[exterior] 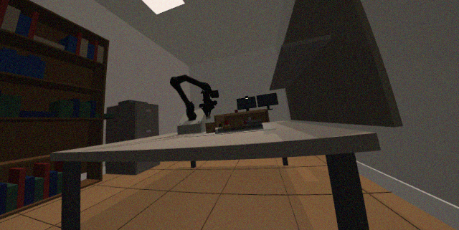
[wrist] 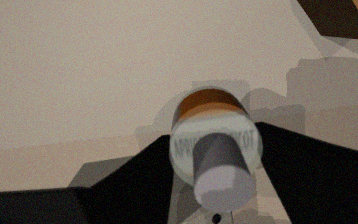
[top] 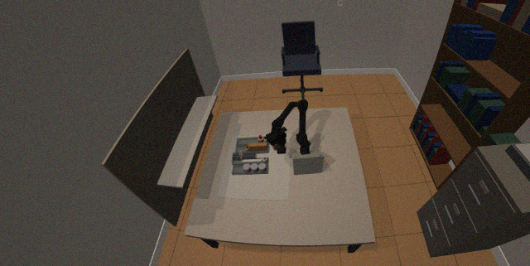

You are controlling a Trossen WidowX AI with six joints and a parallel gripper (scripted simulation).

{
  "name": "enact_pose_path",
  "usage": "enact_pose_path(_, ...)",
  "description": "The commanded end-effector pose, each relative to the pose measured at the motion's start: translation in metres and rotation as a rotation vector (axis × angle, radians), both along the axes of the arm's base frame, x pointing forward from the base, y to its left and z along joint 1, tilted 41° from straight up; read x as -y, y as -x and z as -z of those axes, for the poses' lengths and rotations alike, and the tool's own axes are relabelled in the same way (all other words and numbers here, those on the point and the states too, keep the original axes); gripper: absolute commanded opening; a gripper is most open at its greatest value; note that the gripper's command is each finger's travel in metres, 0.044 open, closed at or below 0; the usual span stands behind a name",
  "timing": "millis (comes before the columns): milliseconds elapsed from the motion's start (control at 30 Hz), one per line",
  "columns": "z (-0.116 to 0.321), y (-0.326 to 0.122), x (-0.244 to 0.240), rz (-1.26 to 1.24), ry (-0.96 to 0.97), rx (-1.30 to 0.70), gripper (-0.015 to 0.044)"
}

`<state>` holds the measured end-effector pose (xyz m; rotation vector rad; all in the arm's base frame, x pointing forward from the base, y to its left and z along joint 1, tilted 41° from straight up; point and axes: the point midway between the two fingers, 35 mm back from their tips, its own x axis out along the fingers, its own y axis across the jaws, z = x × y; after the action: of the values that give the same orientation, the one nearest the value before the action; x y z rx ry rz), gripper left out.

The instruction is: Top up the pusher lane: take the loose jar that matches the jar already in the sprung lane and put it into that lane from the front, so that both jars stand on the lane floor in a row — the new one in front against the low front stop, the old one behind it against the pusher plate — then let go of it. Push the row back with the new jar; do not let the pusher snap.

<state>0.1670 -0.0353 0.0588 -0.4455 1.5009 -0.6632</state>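
Claw (wrist: 212, 137): closed on jar, lower centre.
Jar (wrist: 212, 122): amber contents, pale label, grey lid.
Surface (wrist: 80, 70): beige, shadowed right.

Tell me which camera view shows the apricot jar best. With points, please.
The wrist view: the jar (wrist: 216, 125) fills its middle, with grey cap, orange contents and partly legible label between the gripper's fingers. In the top and exterior views I cannot make the jar out at the dark gripper (top: 277, 147) (exterior: 209, 115).
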Motion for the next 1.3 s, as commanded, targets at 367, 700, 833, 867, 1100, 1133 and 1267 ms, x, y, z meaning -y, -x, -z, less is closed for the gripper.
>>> enact_pose_path(367,0.022,-0.065,0.013,-0.022,-0.011,-0.009,0.0000)
enact_pose_path(700,0.043,-0.104,0.032,-0.036,0.000,-0.020,0.0000)
enact_pose_path(833,0.045,-0.105,0.034,-0.036,0.000,-0.021,0.0000)
enact_pose_path(867,0.047,-0.105,0.035,-0.036,0.000,-0.021,0.0000)
enact_pose_path(1100,0.062,-0.104,0.048,-0.036,0.001,-0.021,0.0000)
enact_pose_path(1133,0.062,-0.103,0.049,-0.036,0.001,-0.021,0.0000)
enact_pose_path(1267,0.062,-0.104,0.049,-0.036,0.001,-0.021,0.0000)
